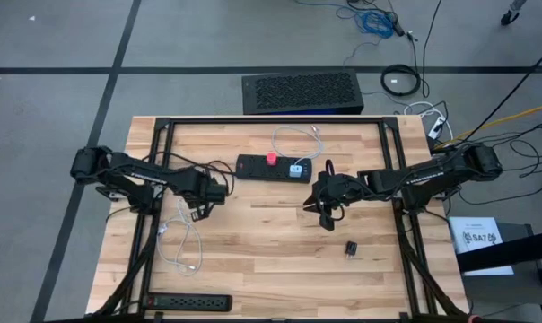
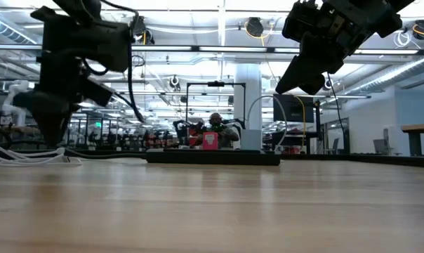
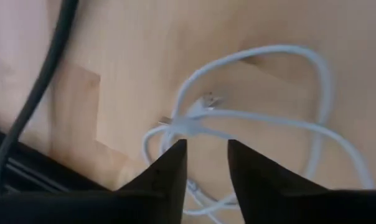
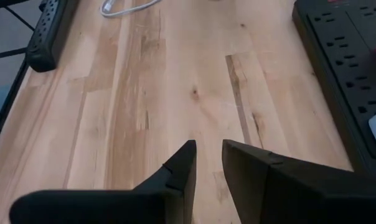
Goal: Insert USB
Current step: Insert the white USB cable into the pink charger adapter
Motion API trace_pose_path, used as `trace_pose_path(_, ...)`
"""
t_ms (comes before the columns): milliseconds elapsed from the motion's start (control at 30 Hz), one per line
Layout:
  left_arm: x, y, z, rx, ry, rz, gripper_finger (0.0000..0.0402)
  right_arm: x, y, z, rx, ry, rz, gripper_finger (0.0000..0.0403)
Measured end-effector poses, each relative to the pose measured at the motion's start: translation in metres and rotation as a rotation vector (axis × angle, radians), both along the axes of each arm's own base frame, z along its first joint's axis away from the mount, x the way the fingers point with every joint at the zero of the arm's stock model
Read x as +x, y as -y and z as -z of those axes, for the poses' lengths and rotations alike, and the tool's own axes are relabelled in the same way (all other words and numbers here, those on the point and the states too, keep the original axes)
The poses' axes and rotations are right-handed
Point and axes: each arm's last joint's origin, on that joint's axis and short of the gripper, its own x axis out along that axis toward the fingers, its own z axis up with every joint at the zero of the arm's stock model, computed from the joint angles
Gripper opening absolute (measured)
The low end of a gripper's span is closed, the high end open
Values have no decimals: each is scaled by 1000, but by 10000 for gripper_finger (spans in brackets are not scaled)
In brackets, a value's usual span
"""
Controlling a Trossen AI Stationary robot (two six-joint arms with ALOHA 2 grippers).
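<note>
Left claw (image 3: 206,163) hovered over the white cable (image 3: 263,118) near the surface's (image 1: 253,242) left edge, fingers apart, holding nothing. Right claw (image 4: 208,163) hung above bare wood beside the power strip (image 1: 273,167) at the far edge, slightly parted, empty.

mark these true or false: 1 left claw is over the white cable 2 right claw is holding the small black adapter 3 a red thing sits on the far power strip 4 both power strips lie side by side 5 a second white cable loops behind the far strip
1. True: the left claw hangs above the coiled white cable, fingers apart, nothing between them.
2. False: the right claw holds nothing; the small black adapter lies on the table, apart from it.
3. True: a red thing sits on the far power strip.
4. False: the other power strip lies at the near edge.
5. True: a second white cable loops there.
</note>
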Motion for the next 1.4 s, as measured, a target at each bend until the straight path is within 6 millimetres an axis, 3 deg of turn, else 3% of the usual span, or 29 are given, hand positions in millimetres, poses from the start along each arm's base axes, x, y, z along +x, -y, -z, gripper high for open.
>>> trace_pose_path(167,-6,-5,23,-15,-57,-28,140,0,0,0,-6,0,-5,71)
trace_pose_path(333,-5,-5,35,-41,-80,-38,127,0,0,0,-8,0,-7,71)
trace_pose_path(600,23,-6,30,-52,142,-9,12,0,0,0,-1,0,-14,71)
trace_pose_path(967,65,-5,19,-98,574,90,3,-1,-2,-1,70,-2,-46,71)
trace_pose_path(1200,84,-5,5,-91,811,169,2,7,8,-5,65,81,19,73)
trace_pose_path(1300,87,-5,1,-86,847,174,1,14,13,-4,70,119,35,86)
trace_pose_path(1400,74,-6,0,-40,739,152,1,19,16,3,70,110,45,105)
